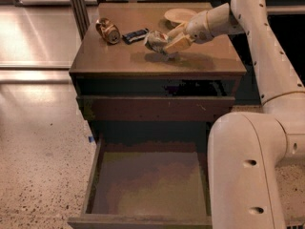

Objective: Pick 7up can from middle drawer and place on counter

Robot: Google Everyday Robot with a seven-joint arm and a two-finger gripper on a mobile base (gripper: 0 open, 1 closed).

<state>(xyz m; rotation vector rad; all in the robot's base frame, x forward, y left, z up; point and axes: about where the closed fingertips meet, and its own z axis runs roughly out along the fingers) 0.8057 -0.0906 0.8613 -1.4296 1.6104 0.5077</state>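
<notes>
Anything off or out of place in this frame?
The brown-gold can lies tipped on its side on the counter, back left. The 7up can looks dented, held tilted in the gripper just above the counter. The middle drawer stands open.

No text, brand, number or sign can be read anywhere in the scene. The 7up can [153,39] is clamped in the gripper [165,43], which hangs just above the counter [119,61] near its middle. The can shows only pale and green patches, with no lettering that can be made out. A brown-gold can [108,31] lies at the counter's back left, with a dark flat packet [135,34] beside it. Both carry markings too blurred to read.
</notes>
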